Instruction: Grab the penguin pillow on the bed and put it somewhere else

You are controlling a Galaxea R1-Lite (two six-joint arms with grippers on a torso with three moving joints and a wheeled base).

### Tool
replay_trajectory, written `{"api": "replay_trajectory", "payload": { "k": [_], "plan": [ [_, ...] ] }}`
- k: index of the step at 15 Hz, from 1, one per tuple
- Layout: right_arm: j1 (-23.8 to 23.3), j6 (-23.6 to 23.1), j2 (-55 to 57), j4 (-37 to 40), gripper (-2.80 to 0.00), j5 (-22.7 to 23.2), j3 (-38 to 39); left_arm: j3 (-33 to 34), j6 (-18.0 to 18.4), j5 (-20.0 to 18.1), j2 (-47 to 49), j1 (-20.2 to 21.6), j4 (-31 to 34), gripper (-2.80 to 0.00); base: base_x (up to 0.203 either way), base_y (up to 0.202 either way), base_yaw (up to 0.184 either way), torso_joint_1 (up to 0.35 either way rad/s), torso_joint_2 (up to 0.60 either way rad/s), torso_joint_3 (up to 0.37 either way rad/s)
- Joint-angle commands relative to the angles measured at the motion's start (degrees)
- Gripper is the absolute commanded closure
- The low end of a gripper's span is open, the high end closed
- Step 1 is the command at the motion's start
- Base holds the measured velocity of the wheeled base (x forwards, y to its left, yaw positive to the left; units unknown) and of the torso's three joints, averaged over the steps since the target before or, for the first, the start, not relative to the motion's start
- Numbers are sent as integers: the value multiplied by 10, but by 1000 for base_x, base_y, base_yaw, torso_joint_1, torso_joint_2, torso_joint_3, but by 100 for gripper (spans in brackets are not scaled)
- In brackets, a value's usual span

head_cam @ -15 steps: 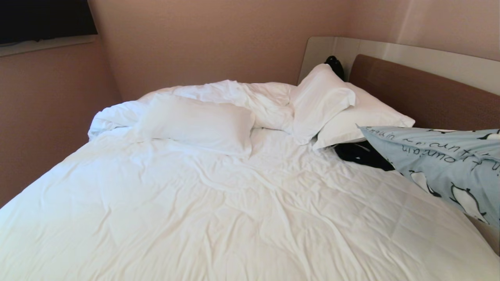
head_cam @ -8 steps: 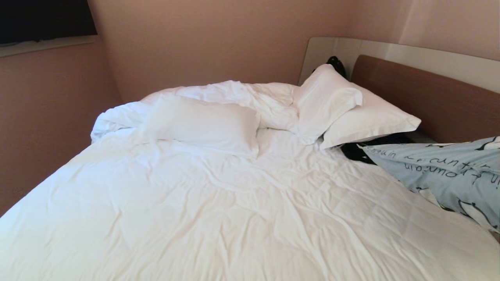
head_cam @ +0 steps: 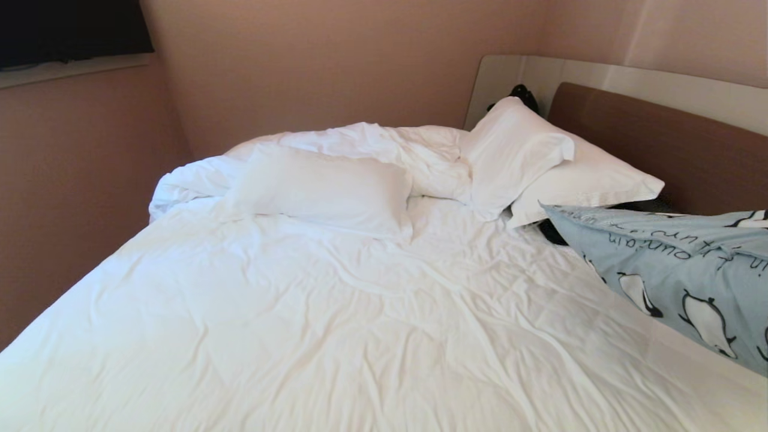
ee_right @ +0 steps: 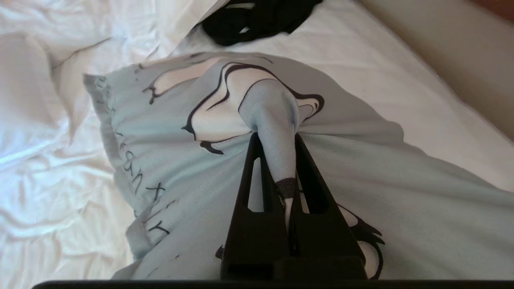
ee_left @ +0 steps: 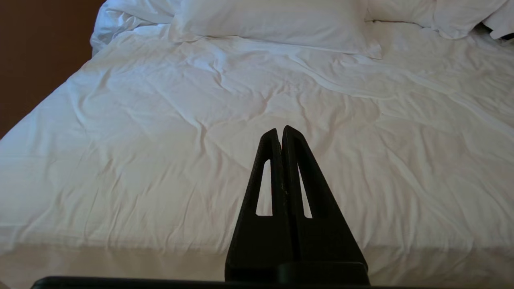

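Pale blue penguin pillow hangs bunched and tilted over the rumpled white bed's right edge.

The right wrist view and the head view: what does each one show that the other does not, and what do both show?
Only the right wrist view shows the right gripper, shut on a pinched fold of the penguin pillow.

Only the head view shows the walls and most of the three white pillows at the far end of the bed.

Both show the penguin pillow with its dark writing, the rumpled white bedding, and a black item lying beyond the pillow.
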Motion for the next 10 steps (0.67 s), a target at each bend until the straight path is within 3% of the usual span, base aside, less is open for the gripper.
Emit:
{"api": "replay_trajectory", "payload": {
  "k": [1,6,10],
  "plan": [
    [1,1,1,-1,0,0,-3,0,0,0,0,0,0,0,0,0,0,0,0,0],
    [1,1,-12,0,0,-1,1,0,0,0,0,0,0,0,0,0,0,0,0,0],
    [1,0,-29,0,0,-2,8,0,-1,1,0,0,0,0,-153,0,1,6,2,0]
  ]
}}
